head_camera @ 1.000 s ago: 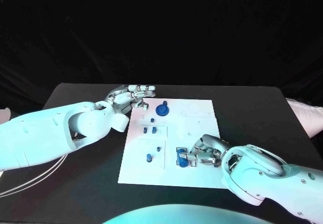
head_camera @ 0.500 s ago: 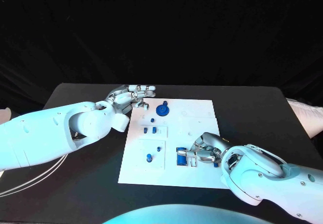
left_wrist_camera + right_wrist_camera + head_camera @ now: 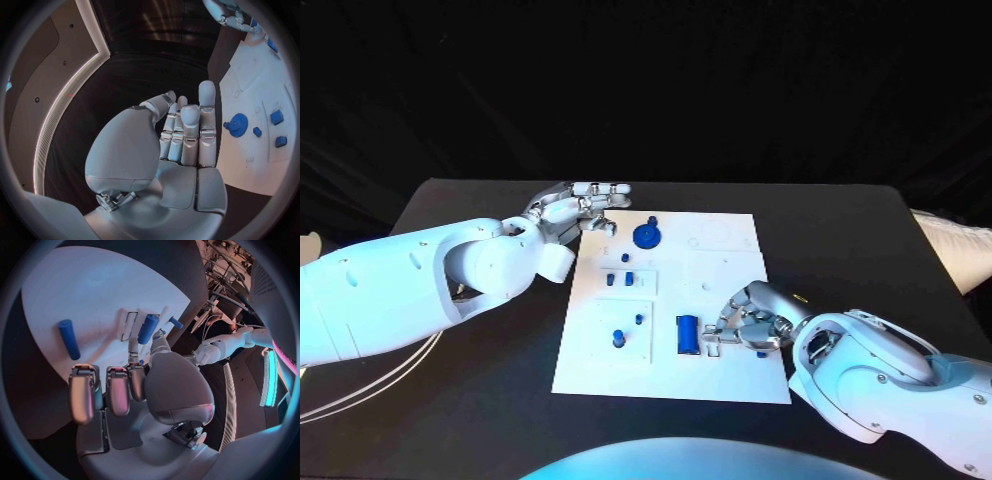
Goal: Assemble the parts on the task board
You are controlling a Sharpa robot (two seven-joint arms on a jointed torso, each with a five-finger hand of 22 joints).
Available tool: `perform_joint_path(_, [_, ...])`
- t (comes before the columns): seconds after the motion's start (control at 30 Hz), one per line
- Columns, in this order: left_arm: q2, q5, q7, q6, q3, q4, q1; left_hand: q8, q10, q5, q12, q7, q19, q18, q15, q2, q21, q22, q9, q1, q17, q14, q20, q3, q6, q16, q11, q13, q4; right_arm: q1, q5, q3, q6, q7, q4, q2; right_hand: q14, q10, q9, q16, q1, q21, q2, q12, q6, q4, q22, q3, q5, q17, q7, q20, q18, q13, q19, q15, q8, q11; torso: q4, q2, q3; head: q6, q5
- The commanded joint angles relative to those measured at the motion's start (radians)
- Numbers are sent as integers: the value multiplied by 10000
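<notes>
Looking across my feed from the left, I see the black table [image 3: 473, 400] under a black backdrop, with the white task board [image 3: 733, 290] lying flat at its middle. My left robot hand [image 3: 581, 208] hovers at the board's far left corner, fingers straight and pressed side by side, holding nothing; the wrist camera shows the same flat palm. Just beside it on the board stands a blue gear [image 3: 648, 236], then two small blue blocks [image 3: 627, 278] lower down, and a blue peg [image 3: 620, 338] near the front. A blue cylinder [image 3: 687, 335] lies flat on the board, apart from the fingers of my right robot hand [image 3: 750, 322], which sits curled over the board's right part. I see something blue [image 3: 762, 353] low by that hand, but I cannot tell whether it is pinched. The right arm's bulk leaves the board's near right corner in view.
</notes>
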Motion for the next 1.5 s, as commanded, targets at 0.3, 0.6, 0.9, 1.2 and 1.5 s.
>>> perform_joint_path(0.3, [-71, -24, 73, 145, 5, 120, 2, 23, -71, 12, 69, -24, -62, 183, 26, 23, -67, -10, -3, -64, -15, -58, -19, -41, -56, -11, 14, 16, 2, -11, -1, -13, -50, 1178, 443, -1719, 794, 172, -709, -104, 479, -29, 339, -356, -366, -167, 824, -4, 1272, 1358, 357, 284, -116, 976, 261, 325, -988, 340, -184, -40, -29, 104, -264])
perform_joint_path(0.6, [-40, -24, 65, 178, 5, 130, 2, 26, -73, 15, 81, -28, -63, 184, 25, 29, -70, -11, -1, -53, -27, -63, -18, -37, -57, -13, 11, 18, -7, -126, -1079, -87, 319, 497, 234, -1910, 737, 19, -883, -256, 373, -123, 369, -765, -96, -16, 687, -106, 1653, 1115, 310, 292, -83, 724, 187, 311, -1105, 313, -200, -36, -18, 124, -327])
perform_joint_path(0.9, [-49, -24, 51, 196, 4, 139, 2, 26, -73, 15, 81, -28, -63, 184, 25, 29, -70, -11, -1, -53, -27, -63, -18, -37, -57, -13, 11, 18, -7, -312, -1464, -102, 549, 179, 13, -1664, 735, 10, -946, -266, 318, -133, 334, -799, -67, 45, 678, -168, 1643, 1105, 318, 285, -81, 707, 182, 307, -1172, 316, -177, -25, -29, 60, -296])
perform_joint_path(1.2, [-62, -24, 44, 202, 4, 132, 2, 26, -73, 15, 81, -28, -63, 184, 25, 29, -70, -11, -1, -53, -27, -63, -18, -37, -57, -13, 11, 18, -7, -454, -1593, -103, 610, 184, -48, -1411, 739, 23, -963, -260, 332, -120, 360, -774, -26, 57, 701, -163, 1647, 1119, 307, 283, -86, 725, 192, 305, -1181, 309, -195, -42, -25, -6, -252])
perform_joint_path(1.5, [-69, -24, 40, 203, 4, 122, 2, 26, -73, 15, 81, -28, -63, 184, 25, 29, -70, -11, -1, -53, -27, -63, -18, -37, -57, -13, 11, 18, -7, -475, -1720, -103, 734, 140, -74, -1289, 746, 37, -987, -247, 359, -112, 366, -758, 73, 69, 716, -171, 1640, 1146, 279, 276, -90, 738, 200, 292, -1182, 289, -196, -42, -24, -31, -235])
